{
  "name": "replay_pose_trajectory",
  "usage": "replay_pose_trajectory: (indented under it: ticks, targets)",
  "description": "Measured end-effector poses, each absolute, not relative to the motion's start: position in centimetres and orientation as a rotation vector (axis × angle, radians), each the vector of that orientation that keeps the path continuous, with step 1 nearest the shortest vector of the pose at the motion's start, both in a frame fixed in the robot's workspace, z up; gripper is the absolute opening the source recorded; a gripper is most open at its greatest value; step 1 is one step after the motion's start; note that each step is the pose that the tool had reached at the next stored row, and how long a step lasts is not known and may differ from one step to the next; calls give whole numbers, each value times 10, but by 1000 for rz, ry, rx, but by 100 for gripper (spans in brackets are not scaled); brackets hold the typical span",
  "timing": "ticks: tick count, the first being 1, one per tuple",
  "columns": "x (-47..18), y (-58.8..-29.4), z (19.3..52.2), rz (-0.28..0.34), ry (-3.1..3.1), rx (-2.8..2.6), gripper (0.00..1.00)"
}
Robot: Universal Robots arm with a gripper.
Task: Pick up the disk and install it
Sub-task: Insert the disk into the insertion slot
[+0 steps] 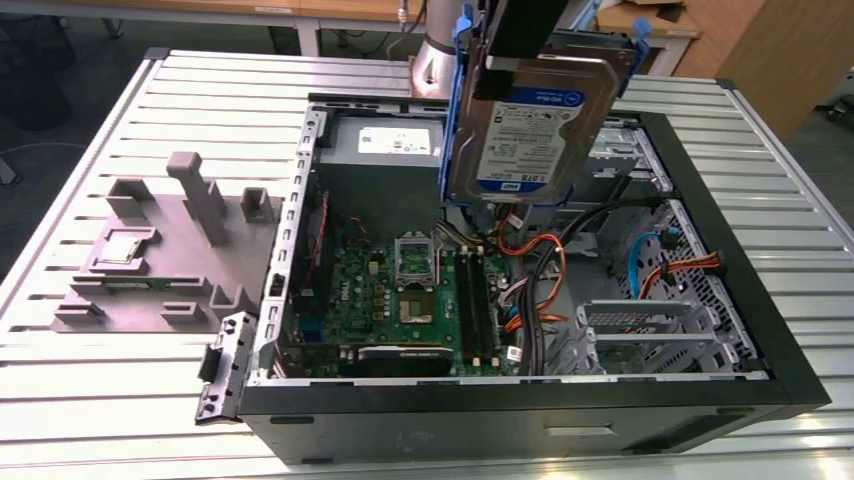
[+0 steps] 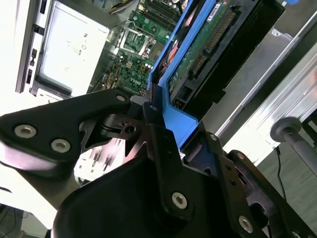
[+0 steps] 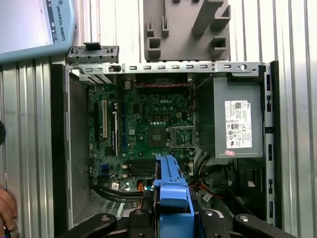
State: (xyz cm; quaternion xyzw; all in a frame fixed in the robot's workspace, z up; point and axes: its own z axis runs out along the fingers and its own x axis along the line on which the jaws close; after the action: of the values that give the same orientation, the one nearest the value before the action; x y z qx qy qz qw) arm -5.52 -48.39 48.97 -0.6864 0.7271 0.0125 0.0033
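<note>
Fingers clamped on the blue carrier edge of the disk: you have it hanging clear above the open case, long axis near upright, its free end pointing down from the fingers toward the case interior.

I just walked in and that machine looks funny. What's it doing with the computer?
A robot arm's gripper is clamped on the blue carrier of the disk, holding it in the air above the open computer case. The disk hangs nearly on edge, its label facing the exterior view, and is not yet set inside. The motherboard lies uncovered below, next to the grey power supply box. A grey block with pegs sits on the table beside the case.
</note>
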Motion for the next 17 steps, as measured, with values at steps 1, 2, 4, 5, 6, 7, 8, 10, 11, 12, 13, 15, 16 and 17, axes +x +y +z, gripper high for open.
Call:
replay_pose_trajectory:
  ticks: [1,2,4,5,6,7,8,10,11,12,13,15,16,17]
  targets:
    - [-55,-484,490,39,2280,-2152,37]
    - [-55,-484,490,39,2280,-2152,37]
    - [-55,-485,489,39,2279,-2152,37]
    - [-55,-487,489,39,2279,-2152,37]
    - [-55,-488,489,39,2279,-2152,37]
    - [-55,-489,489,39,2279,-2152,37]
    - [-55,-491,489,39,2279,-2152,37]
    - [-55,-494,489,39,2279,-2152,37]
    - [-54,-496,489,39,2279,-2152,37]
    - [-54,-498,489,39,2280,-2152,37]
    - [-54,-499,489,39,2279,-2152,37]
    - [-54,-503,488,39,2279,-2152,37]
    - [-54,-505,488,39,2279,-2152,37]
    - [-53,-506,488,39,2279,-2152,37]
